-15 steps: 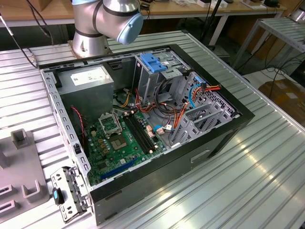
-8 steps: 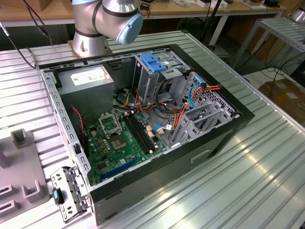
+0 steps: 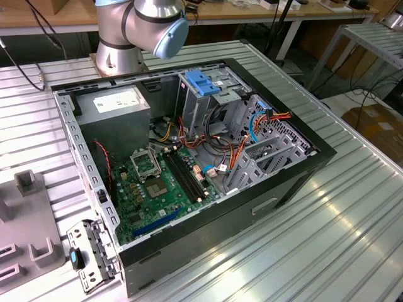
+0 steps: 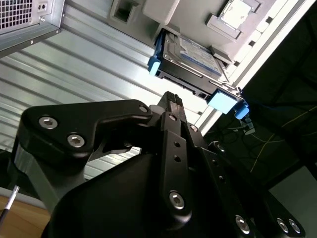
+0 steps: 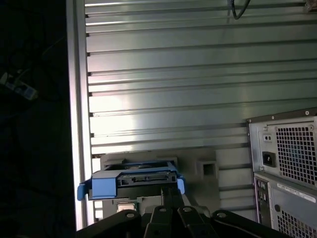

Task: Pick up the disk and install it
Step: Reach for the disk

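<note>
The disk (image 4: pixel 190 57) is a flat silver drive with a blue-and-white label, held in a blue plastic carrier (image 4: pixel 223 102). It lies on a grey fixture (image 4: pixel 158 10) near the edge of the ribbed metal table. In the first wrist view the disk (image 5: pixel 143 177) shows its connector end between the carrier's blue ends (image 5: pixel 104 187). My gripper (image 4: pixel 171 96) is shut with nothing in it, its black tips well above the disk. In the first wrist view the gripper (image 5: pixel 170 196) sits well above the carrier.
The open computer case (image 3: pixel 88 157) lies on the table with the motherboard (image 3: pixel 157 182), a grey power supply (image 3: pixel 116 107) and a metal drive cage (image 3: pixel 211 107) topped by a light-blue latch (image 3: pixel 203 82). Its vented rear (image 5: pixel 287 158) stands beside the fixture. The table edge (image 5: pixel 79 124) is close by.
</note>
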### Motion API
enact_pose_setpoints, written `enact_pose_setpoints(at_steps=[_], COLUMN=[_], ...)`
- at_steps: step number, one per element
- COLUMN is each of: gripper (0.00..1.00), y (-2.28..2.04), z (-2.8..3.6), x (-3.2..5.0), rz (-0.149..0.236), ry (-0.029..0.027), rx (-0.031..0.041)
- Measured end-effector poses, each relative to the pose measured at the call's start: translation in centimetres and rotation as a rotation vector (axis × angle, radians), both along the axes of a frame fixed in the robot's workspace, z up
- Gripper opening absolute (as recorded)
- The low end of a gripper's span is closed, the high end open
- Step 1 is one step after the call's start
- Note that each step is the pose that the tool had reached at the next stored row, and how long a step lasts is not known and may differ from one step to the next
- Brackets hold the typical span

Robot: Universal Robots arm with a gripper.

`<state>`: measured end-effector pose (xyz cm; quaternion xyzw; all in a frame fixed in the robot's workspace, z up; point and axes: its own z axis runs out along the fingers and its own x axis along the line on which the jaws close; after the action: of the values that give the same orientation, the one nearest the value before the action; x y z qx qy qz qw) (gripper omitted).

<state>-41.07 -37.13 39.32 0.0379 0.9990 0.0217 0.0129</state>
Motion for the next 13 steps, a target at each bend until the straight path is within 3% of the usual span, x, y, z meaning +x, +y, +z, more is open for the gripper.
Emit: enact_pose_setpoints(at_steps=[13], gripper=[0.11], y=[0.09], z=[0.00], x=[-2.29], rz=[0.000], ry=[-0.0001], rx=[0.0001])
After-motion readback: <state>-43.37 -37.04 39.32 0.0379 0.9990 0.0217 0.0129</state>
